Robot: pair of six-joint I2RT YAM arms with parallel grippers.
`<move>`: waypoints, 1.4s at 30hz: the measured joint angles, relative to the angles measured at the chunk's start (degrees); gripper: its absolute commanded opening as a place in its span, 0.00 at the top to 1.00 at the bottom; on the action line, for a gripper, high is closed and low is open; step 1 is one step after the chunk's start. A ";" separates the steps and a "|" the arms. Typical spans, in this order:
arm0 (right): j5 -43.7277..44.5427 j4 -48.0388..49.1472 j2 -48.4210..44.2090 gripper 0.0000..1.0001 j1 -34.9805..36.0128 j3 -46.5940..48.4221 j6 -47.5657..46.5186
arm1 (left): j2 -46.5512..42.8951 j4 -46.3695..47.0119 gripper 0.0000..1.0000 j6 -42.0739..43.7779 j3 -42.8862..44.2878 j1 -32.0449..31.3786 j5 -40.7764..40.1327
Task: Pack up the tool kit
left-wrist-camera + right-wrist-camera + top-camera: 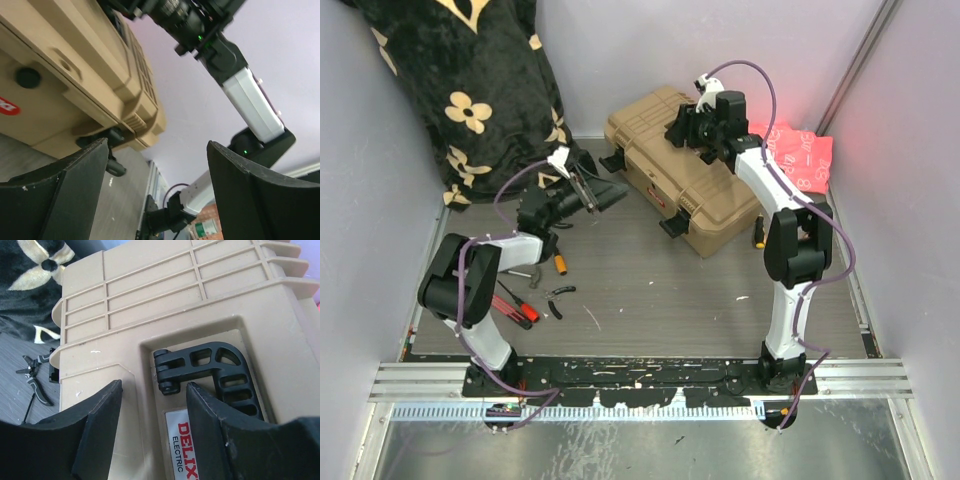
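The tan toolbox [695, 185] lies shut at the back middle of the table, ribbed lid up. Its black latches stick out on the near side. My right gripper [684, 130] hovers over the box's far top, open. In the right wrist view my right gripper [152, 410] straddles the hinge end of the black handle [215, 372], holding nothing. My left gripper [608, 195] is open beside the box's left front corner. In the left wrist view my left gripper [157, 165] is empty, with the toolbox [75, 75] up left. An orange-handled screwdriver [560, 263], red-handled tools [515, 308] and black pliers [558, 295] lie near the left arm.
A black floral blanket [470, 90] fills the back left corner. A pink patterned cloth [800, 155] lies at the back right beside the box. Walls close in on both sides. The grey table [660, 290] shows between the arms.
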 measured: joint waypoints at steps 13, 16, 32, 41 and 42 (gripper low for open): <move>7.34 -6.05 -4.55 0.41 3.10 -2.21 1.14 | -6.19 -36.61 0.14 27.04 12.26 3.32 2.32; 8.94 -7.80 -5.35 0.41 4.85 -2.49 1.70 | -6.19 -40.57 0.14 28.96 13.25 3.61 2.27; 14.01 -4.79 -8.11 0.37 8.74 -6.64 0.44 | -6.19 -46.29 0.08 29.57 14.82 6.32 0.35; 16.92 -4.74 -8.46 0.27 10.36 -6.88 -1.66 | -5.16 -49.62 0.08 30.40 19.65 8.39 -3.04; 16.92 -4.76 -8.37 0.27 10.32 -6.78 -1.66 | -4.61 -50.36 0.08 31.15 21.07 8.63 -3.48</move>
